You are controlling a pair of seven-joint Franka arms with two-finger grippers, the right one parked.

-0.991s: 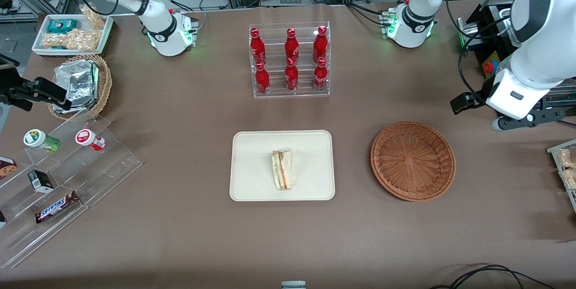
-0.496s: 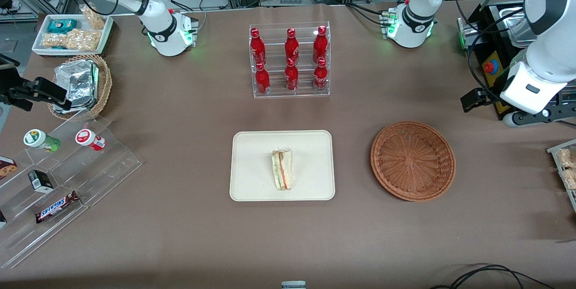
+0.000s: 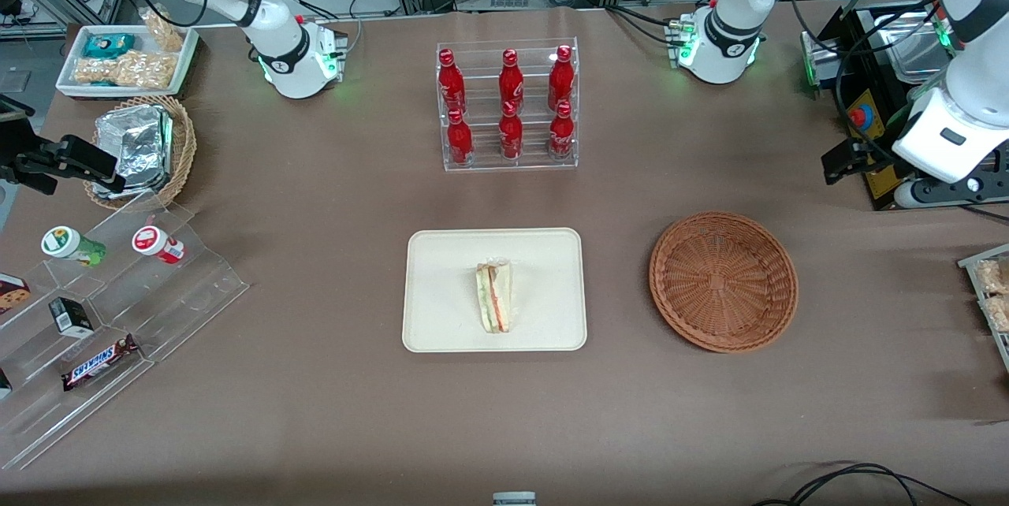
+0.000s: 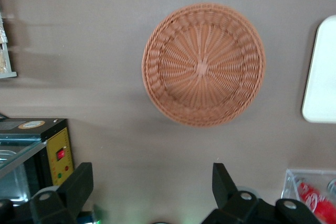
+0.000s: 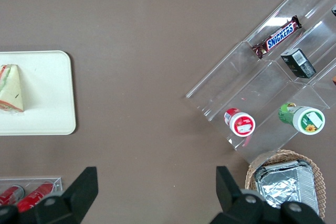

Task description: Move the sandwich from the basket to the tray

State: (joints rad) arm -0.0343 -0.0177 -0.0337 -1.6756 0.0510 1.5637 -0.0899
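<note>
The sandwich [image 3: 494, 298] lies on the tray [image 3: 441, 285], long axis pointing toward the front camera. The basket [image 3: 723, 281] is empty. The gripper [image 4: 152, 192], wide open and holding nothing, hovers at the working arm's end.

— Front view: looking steeply down from high at the table's [image 3: 315, 427] near edge, taking in the whole top.
— Left wrist view: hanging above the basket [image 4: 203, 71], facing straight down past the spread gripper [image 4: 152, 192]; sharing that basket [image 3: 724, 281] and the tray's [image 4: 321, 77] edge with the front view.
</note>
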